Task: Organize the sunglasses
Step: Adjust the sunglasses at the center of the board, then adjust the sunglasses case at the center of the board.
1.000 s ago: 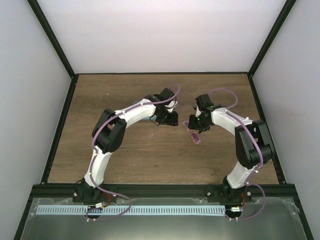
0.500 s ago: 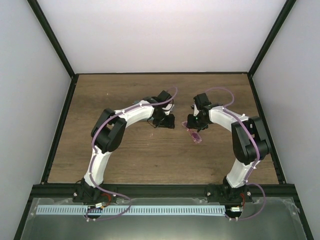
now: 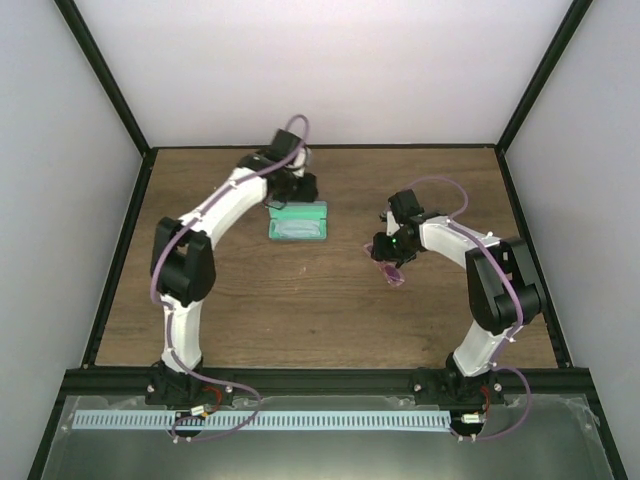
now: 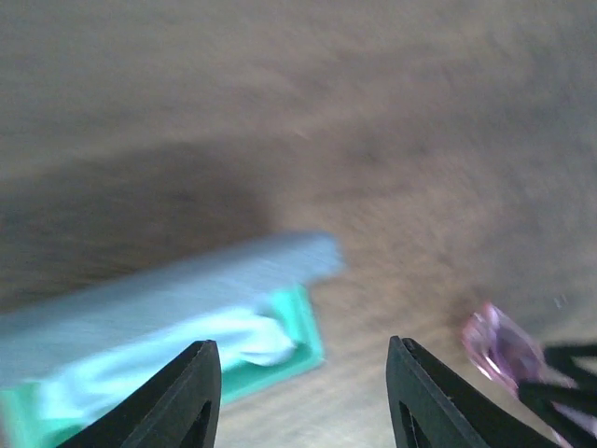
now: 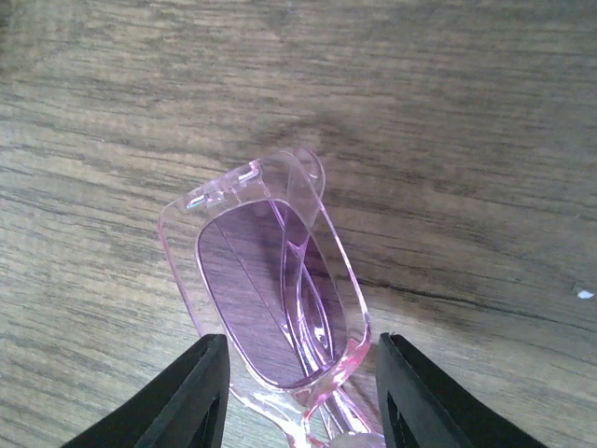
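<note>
The pink translucent sunglasses lie folded on the wood table right of centre. In the right wrist view the sunglasses sit between my right gripper's spread fingers. My right gripper is open around them. My left gripper is open and empty, just behind the open grey-blue case. The left wrist view is blurred. It shows my left gripper above the table, the case at lower left and the sunglasses at lower right.
A pale blue cloth lies inside the case's green interior and also shows in the left wrist view. Black frame rails and white walls bound the table on the left, right and back.
My left arm has swung from the table's middle to the back left, uncovering the open case. My right gripper has stayed over the sunglasses, which have not moved.
</note>
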Action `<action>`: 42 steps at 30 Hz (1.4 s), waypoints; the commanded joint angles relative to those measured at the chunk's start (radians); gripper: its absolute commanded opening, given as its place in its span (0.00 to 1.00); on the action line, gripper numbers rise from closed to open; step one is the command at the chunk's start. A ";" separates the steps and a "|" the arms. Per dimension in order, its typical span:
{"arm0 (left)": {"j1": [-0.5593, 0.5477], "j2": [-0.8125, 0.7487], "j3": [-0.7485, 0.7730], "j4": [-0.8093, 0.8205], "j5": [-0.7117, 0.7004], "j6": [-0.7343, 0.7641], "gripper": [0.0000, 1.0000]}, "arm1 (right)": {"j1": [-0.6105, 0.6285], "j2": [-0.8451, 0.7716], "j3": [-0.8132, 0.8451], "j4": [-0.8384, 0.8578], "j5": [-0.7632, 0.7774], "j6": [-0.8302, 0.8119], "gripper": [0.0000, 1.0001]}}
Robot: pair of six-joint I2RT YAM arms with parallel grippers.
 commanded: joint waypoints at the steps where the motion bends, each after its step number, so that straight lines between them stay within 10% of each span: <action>1: 0.125 -0.021 0.024 -0.014 -0.090 0.020 0.52 | 0.006 -0.025 0.002 0.012 -0.018 -0.016 0.46; 23: 0.300 0.205 -0.020 0.051 -0.045 0.006 0.57 | 0.005 -0.073 -0.011 -0.002 -0.039 -0.004 0.46; 42: 0.243 -0.003 -0.334 0.093 0.073 0.012 0.57 | 0.005 -0.084 -0.024 0.015 -0.061 -0.004 0.46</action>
